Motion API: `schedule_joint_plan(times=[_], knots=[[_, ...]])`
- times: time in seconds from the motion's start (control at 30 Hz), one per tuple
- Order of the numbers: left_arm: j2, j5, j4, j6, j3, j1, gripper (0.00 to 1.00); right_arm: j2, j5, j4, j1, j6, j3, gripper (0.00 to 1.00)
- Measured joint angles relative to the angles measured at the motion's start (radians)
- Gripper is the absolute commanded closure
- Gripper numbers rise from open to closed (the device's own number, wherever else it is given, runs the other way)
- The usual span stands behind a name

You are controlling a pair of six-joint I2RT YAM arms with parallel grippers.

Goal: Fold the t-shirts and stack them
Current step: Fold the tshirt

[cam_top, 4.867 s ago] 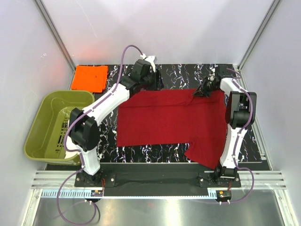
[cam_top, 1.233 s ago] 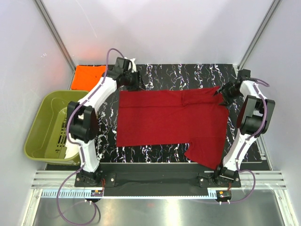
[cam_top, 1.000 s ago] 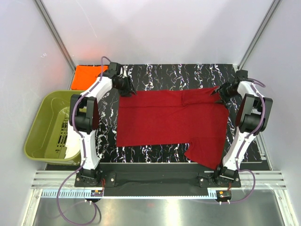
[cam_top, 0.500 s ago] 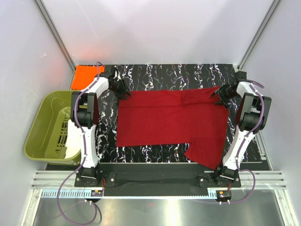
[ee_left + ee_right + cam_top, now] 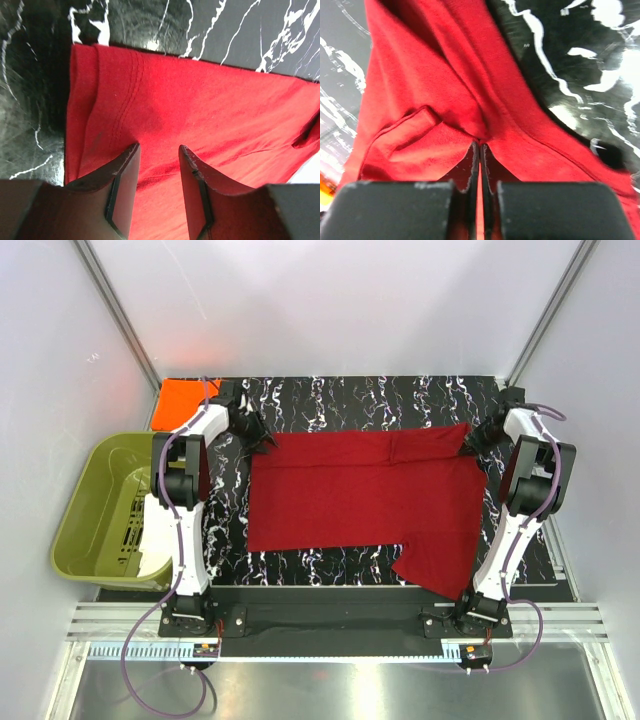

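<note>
The dark crimson red cloth t-shirt (image 5: pixel 360 495) lies spread flat across the middle of the black, white-veined marble worktop (image 5: pixel 380 400). Its long edges run left to right, and one short sleeve juts toward the near edge on the right side. At its far right corner the cloth is rucked into a small fold.

The right hand (image 5: pixel 470 443) sits on that corner. Its two fingers are pressed together with almost no gap, and a ridge of the red cloth is pinched between the tips.

The left hand (image 5: pixel 262 440) is at the far left corner of the same shirt. It stands about half open, with its fingers (image 5: pixel 122 165) apart and their tips down on or just above the hemmed edge, red cloth showing in the gap. From here I cannot tell whether they press on it.

The bright orange folded t-shirt (image 5: pixel 178 400) lies in the far left corner of the worktop, apart from the red one, just behind the left arm. An olive-green plastic tub (image 5: pixel 90 500) stands off the worktop's left side.
</note>
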Motion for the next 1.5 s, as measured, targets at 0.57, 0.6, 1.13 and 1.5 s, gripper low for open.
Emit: schedule_joint_plan(times=[0.57,0.6,1.13,1.5], knots=[[-0.021,-0.010,-0.016,0.014,-0.009,-0.003,0.56,-0.001,0.067,-0.152,0.000,-0.075,0.055,0.48],[-0.034,-0.013,-0.017,0.014,-0.020,-0.006,0.56,-0.001,0.066,-0.153,0.000,-0.083,0.071,0.49],[-0.156,0.043,0.012,-0.010,-0.055,-0.178,0.57,0.169,-0.102,-0.134,0.035,-0.164,0.348,0.60],[-0.156,0.067,0.015,-0.029,-0.056,-0.187,0.56,0.190,-0.110,-0.137,0.045,-0.201,0.341,0.63]])
